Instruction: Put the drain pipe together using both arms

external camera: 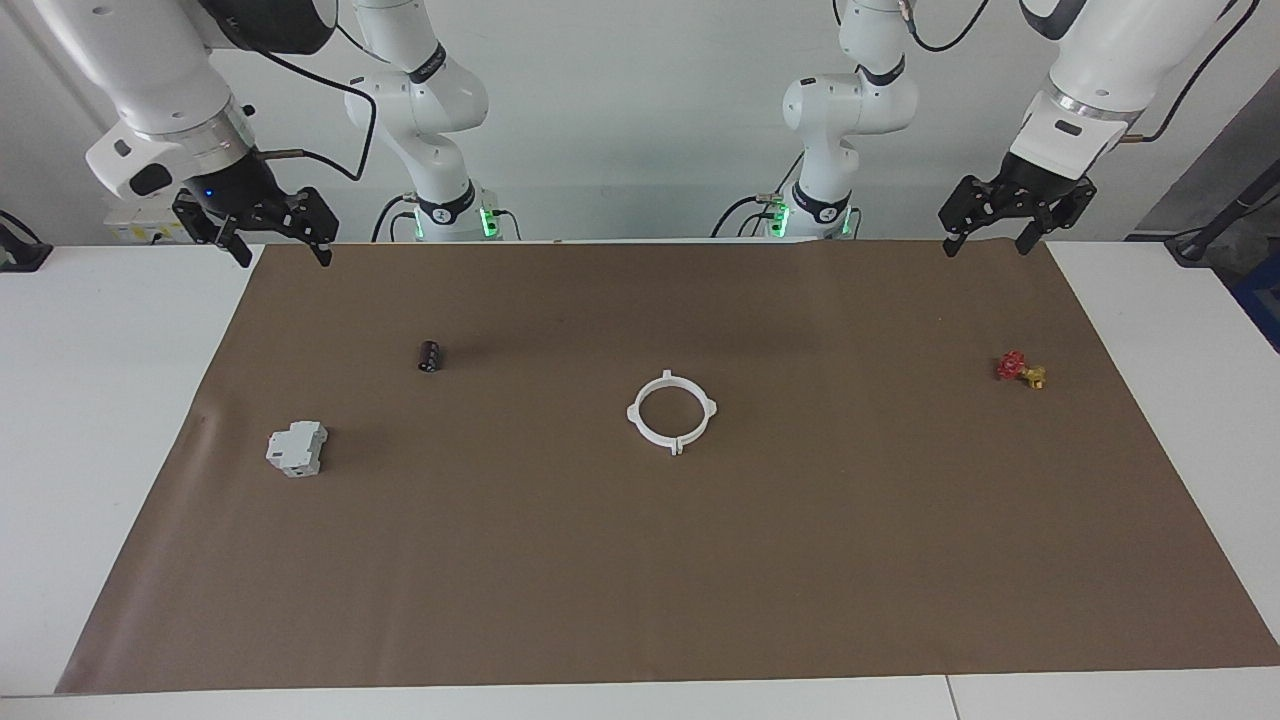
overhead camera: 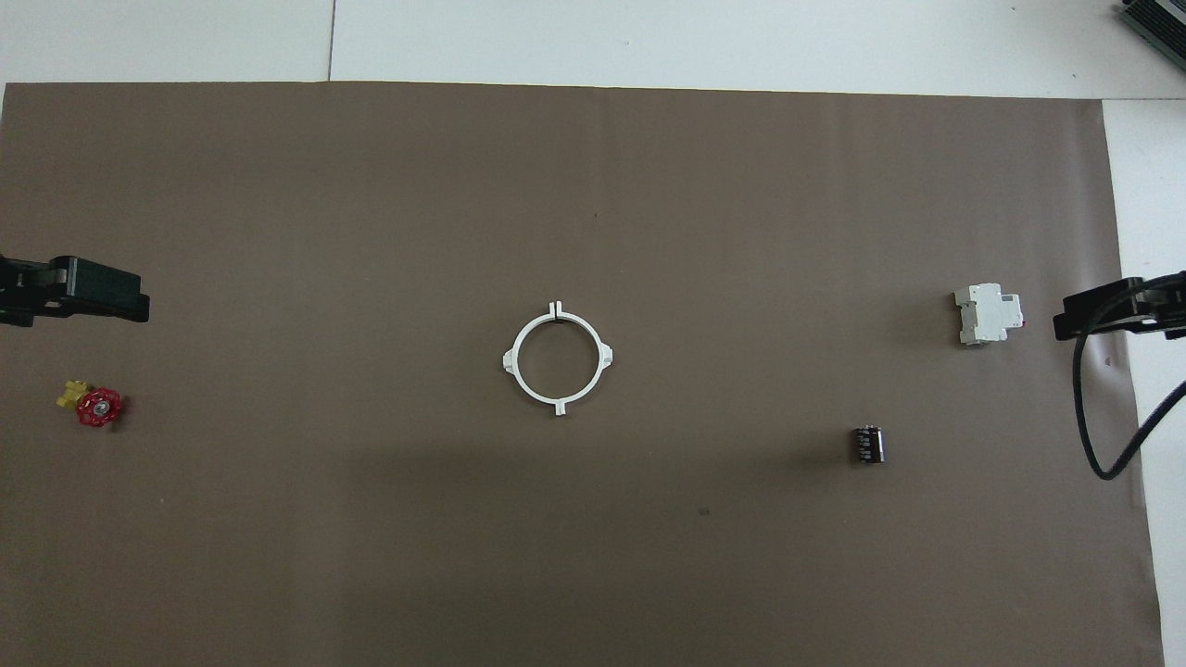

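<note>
The drain pipe (external camera: 676,445) lies flat in the middle of the brown mat as one closed white ring with tabs, its two halves together. It also shows in the overhead view (overhead camera: 559,402). My left gripper (external camera: 985,248) hangs open and empty above the mat toward the left arm's end; its tip shows in the overhead view (overhead camera: 102,289). My right gripper (external camera: 284,258) hangs open and empty above the mat toward the right arm's end and waits there. Both are well apart from the ring.
A grey-white boxy block (external camera: 297,448) and a small dark cylinder (external camera: 430,356) lie toward the right arm's end. A red and yellow valve (external camera: 1020,369) lies toward the left arm's end. The brown mat (external camera: 640,580) covers most of the white table.
</note>
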